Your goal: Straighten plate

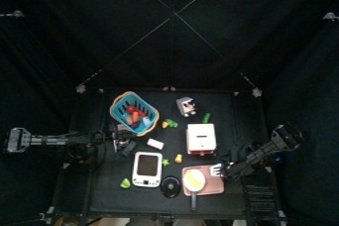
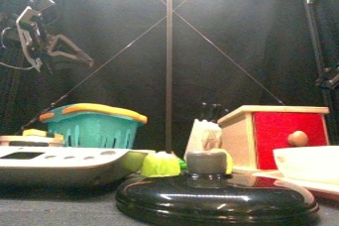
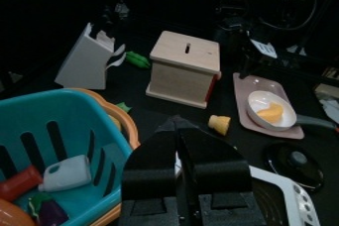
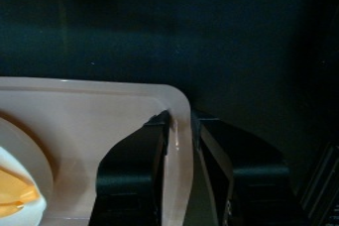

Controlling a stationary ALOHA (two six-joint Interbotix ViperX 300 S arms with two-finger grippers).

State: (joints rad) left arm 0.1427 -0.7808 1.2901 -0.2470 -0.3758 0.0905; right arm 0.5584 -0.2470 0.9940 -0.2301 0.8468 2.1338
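plate [image 1: 197, 180] near worktop's front edge, right of middle | right gripper [image 4: 181, 136] jaws clamped on its rim | left gripper [image 3: 185, 170] jaws together, over teal basket [image 3: 59, 141] | risk: thin-rim grip slips during turn, or plate nudges black lid [image 1: 172, 183]

1. The plate [image 1: 201, 179] lies at the counter's [image 1: 113, 121] front right, its right edge between the right claw's [image 1: 225, 172] jaws.
2. A round lid [image 1: 172, 187] sits just left of the plate, and the gadget [image 1: 147, 169] left of that.
3. A wooden box [image 1: 200, 139] stands just behind the plate.
4. The basket [image 1: 134, 111] stands at the back left, with the left claw [image 1: 117, 137] just before it.
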